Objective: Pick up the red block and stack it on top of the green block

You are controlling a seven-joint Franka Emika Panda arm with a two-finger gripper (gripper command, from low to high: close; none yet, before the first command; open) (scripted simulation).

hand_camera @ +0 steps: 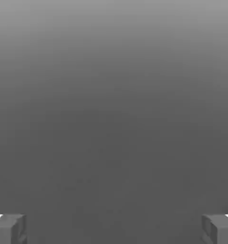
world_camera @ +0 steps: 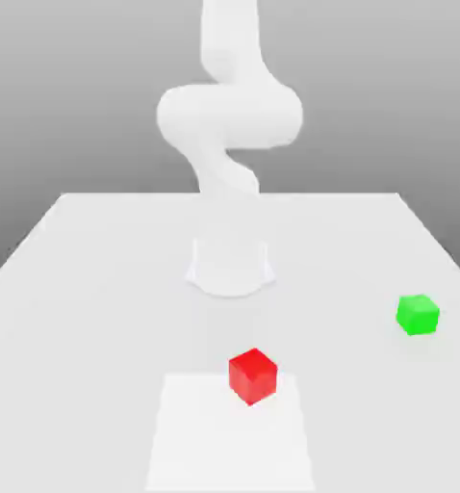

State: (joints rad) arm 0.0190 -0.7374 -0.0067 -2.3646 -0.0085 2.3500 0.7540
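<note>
The fingers (hand_camera: 12, 229) are spread wide on my gripper (hand_camera: 114, 229), one at each side of the hand view, and I have nothing pinched between them; behind them I get a plain grey backdrop that runs from dark to lighter. Over in the exterior view, my arm (world_camera: 230, 116) rises from its base (world_camera: 230, 270) on the pale table (world_camera: 80, 327), white all the way up, with a bulky rounded joint partway and the upper link running out past the top of the picture. The red block (world_camera: 253, 376) is down on the work surface, closer to the camera than the base is and just a little toward the exterior view's right of it. I see it turned at an angle, one edge facing me, overlapping the far edge of a bright white rectangular patch (world_camera: 230, 443) near that edge's right-hand end. The green block (world_camera: 418, 315) sits well apart from it, toward the exterior view's right and farther back, resting on the table on its own, also turned a bit so that I catch its top and two sides. The two blocks look alike in shape, and I have the red one not yet stacked on the green one.
</note>
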